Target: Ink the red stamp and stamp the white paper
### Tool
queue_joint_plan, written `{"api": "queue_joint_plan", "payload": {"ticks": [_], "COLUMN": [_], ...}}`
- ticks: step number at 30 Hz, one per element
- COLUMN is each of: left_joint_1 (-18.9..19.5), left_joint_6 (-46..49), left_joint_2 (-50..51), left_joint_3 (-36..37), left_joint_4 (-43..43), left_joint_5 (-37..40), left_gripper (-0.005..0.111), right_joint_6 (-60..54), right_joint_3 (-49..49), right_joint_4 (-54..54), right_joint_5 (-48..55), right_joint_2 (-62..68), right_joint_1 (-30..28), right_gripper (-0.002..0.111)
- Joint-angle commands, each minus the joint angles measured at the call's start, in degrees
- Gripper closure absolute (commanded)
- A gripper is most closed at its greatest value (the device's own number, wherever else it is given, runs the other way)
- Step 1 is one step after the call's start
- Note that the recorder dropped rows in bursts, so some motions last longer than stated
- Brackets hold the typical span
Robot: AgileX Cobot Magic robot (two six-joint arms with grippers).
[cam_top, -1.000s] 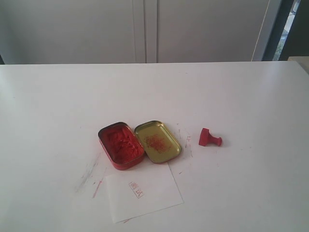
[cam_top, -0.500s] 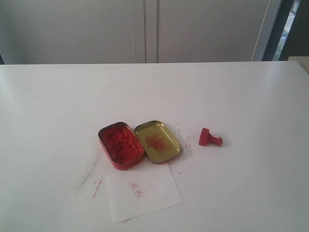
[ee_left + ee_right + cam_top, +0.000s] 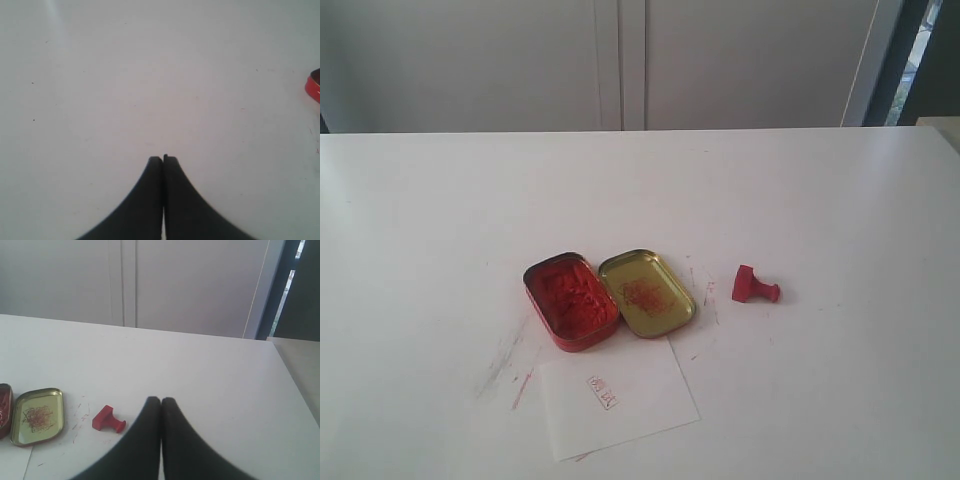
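The red stamp (image 3: 754, 286) lies on its side on the white table, right of the open ink tin; the right wrist view also shows the stamp (image 3: 107, 420). The white paper (image 3: 618, 396), bearing a small red imprint, lies in front of the tin. Neither arm appears in the exterior view. My right gripper (image 3: 161, 401) is shut and empty, hovering apart from the stamp. My left gripper (image 3: 163, 159) is shut and empty over bare tabletop, with only the tin's red edge (image 3: 314, 86) at the frame border.
The red ink tin base (image 3: 570, 300), full of red ink, and its gold lid (image 3: 646, 292) sit side by side mid-table. Red ink smears (image 3: 510, 362) mark the table around them. Pale cabinet doors (image 3: 620, 60) stand behind the table's far edge.
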Motion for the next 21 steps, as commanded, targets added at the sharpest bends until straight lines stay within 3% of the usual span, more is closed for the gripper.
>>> {"api": "queue_joint_plan", "payload": {"ticks": [1, 10, 21], "left_joint_1": [-0.06, -0.06, -0.06], "left_joint_6": [0.04, 0.04, 0.04], "left_joint_2": [-0.27, -0.27, -0.27], "left_joint_3": [0.24, 0.24, 0.24], "left_joint_4": [-0.51, -0.51, -0.51], "left_joint_5": [0.14, 0.14, 0.14], "left_gripper": [0.107, 0.107, 0.107], "right_joint_6": [-0.48, -0.48, 1.64], "right_joint_3": [0.21, 1.81, 11.91], "right_joint_4": [-0.41, -4.44, -6.91], "right_joint_5": [-0.14, -0.87, -1.23], "right_joint_2": [-0.25, -1.46, -10.34], "right_joint_1": [-0.2, -0.2, -0.2], "right_gripper": [0.108, 0.108, 0.108]}}
